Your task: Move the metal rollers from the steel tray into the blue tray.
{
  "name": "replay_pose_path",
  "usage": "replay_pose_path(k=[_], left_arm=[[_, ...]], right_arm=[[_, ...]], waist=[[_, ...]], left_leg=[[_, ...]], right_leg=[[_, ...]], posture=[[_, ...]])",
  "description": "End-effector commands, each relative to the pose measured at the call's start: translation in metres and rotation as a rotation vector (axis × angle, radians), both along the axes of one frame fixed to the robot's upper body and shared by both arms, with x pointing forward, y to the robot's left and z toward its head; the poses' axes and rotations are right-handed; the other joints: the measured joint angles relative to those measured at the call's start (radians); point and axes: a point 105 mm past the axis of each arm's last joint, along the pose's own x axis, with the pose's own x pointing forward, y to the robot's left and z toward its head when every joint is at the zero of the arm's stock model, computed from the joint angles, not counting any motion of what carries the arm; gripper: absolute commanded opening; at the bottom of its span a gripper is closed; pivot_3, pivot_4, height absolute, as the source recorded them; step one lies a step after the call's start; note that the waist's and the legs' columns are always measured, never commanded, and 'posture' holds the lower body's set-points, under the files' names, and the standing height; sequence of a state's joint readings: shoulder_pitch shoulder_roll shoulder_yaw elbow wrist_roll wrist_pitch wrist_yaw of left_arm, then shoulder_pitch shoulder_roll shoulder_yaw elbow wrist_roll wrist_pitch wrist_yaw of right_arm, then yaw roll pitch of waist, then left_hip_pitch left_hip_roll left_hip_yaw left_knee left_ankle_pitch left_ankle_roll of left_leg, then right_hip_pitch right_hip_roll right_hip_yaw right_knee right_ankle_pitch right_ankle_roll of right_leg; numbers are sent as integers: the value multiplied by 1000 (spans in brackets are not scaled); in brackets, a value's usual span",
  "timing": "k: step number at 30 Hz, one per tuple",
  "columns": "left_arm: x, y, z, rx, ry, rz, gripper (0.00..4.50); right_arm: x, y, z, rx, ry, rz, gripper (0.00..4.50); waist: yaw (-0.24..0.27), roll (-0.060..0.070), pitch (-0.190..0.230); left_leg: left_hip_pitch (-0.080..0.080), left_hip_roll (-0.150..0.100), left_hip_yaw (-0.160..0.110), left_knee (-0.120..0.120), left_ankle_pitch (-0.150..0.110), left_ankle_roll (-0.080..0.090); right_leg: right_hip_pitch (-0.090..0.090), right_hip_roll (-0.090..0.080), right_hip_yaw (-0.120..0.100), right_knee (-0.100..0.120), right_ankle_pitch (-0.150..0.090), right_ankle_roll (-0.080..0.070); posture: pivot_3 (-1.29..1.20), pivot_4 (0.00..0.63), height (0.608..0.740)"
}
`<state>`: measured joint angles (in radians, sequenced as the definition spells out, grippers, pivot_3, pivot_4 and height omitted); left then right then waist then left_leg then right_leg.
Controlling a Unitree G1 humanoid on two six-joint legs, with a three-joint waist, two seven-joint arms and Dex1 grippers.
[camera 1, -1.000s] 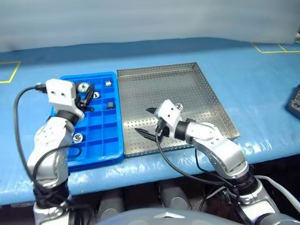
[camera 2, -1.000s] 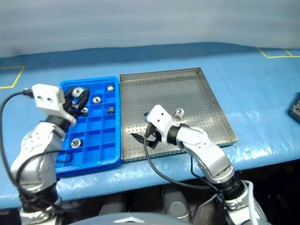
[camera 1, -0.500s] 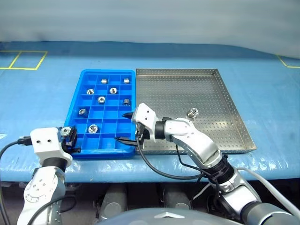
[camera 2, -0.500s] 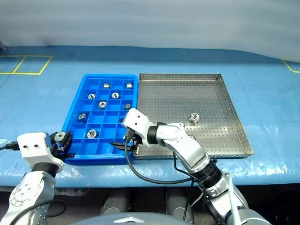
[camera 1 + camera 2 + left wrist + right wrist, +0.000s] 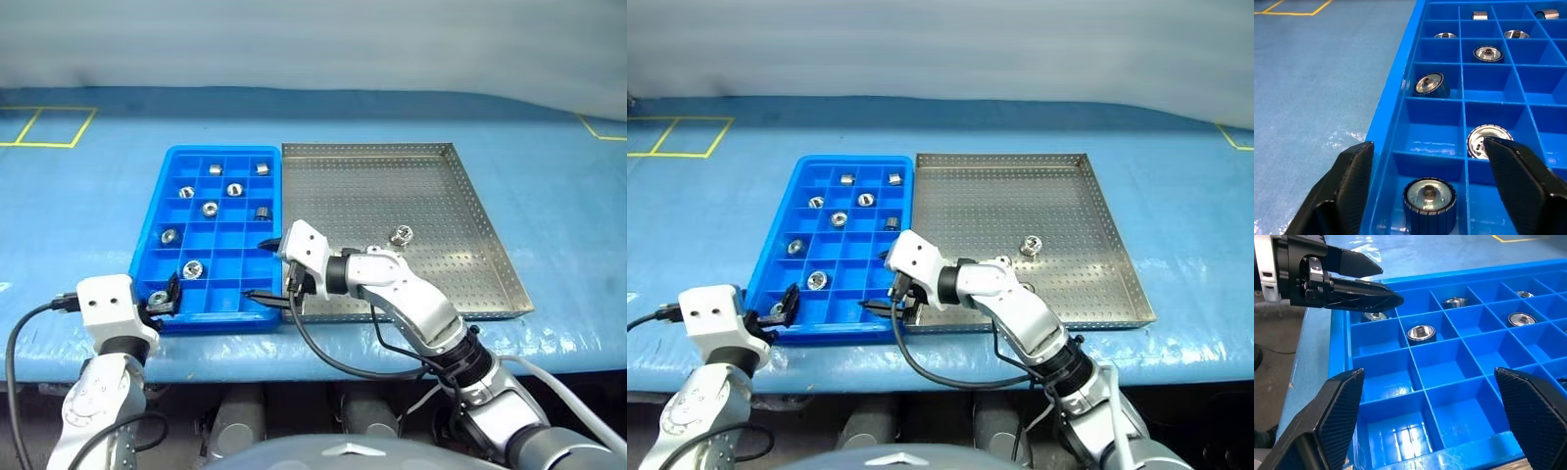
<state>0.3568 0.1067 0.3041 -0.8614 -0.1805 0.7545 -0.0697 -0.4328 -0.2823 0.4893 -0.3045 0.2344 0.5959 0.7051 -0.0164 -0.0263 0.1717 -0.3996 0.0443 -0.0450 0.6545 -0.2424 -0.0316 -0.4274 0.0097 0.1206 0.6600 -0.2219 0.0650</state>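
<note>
The blue tray (image 5: 217, 240) lies on the table (image 5: 88, 215), touching the left side of the steel tray (image 5: 460, 235). Three metal rollers sit in the steel tray, one right of its middle and two mostly hidden behind the right arm. Other metal rollers (image 5: 210, 208) rest in separate compartments of the blue tray, mostly in its far and left parts, and one (image 5: 1429, 198) sits in the near left corner compartment. The left gripper (image 5: 165, 300) is at that near left corner, its jaws standing either side of the roller there. The right gripper (image 5: 266, 267) is over the blue tray's near right edge, pointing left.
</note>
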Motion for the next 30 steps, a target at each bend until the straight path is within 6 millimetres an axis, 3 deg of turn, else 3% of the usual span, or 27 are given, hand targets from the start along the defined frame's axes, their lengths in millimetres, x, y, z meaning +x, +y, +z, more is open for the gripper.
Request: replay_pose_path(k=[1, 10, 16, 22, 30], left_arm=[[8, 0, 7, 14, -26, -32, 4457], [41, -31, 27, 49, -140, -244, 4457], [54, -72, 36, 30, -213, -458, 4457], [52, -108, 29, 6, -188, -698, 4457], [33, -141, 15, 6, -98, -967, 4457]], right_arm=[[1, -7, 16, 42, -51, -42, 4500], [20, -47, 16, 28, -76, -297, 4500], [32, -86, 14, 29, -73, -542, 4500], [35, -112, 7, -1, -42, -700, 4500], [33, -118, -2, -32, 2, -732, 4500]], waist=[[-4, 0, 0], [-37, 0, 0], [-82, 0, 0], [-137, 0, 0], [-197, 0, 0]], left_leg=[[0, 0, 0, 0, 0, 0], [0, 0, 1, 0, 0, 0], [-1, 0, 1, 0, 0, 0], [-1, 0, 1, 0, 0, 0], [-1, 0, 1, -1, 0, 0]], right_leg=[[0, 0, 0, 0, 0, 0], [0, 0, 0, 0, 0, 0], [0, 0, 1, 0, 0, 1], [0, 0, 2, 0, 1, 1], [0, 0, 2, 0, 1, 1]], posture=[[63, 150, 740], [-71, 150, 740], [-151, 150, 740], [-200, 150, 740], [-203, 150, 740]])
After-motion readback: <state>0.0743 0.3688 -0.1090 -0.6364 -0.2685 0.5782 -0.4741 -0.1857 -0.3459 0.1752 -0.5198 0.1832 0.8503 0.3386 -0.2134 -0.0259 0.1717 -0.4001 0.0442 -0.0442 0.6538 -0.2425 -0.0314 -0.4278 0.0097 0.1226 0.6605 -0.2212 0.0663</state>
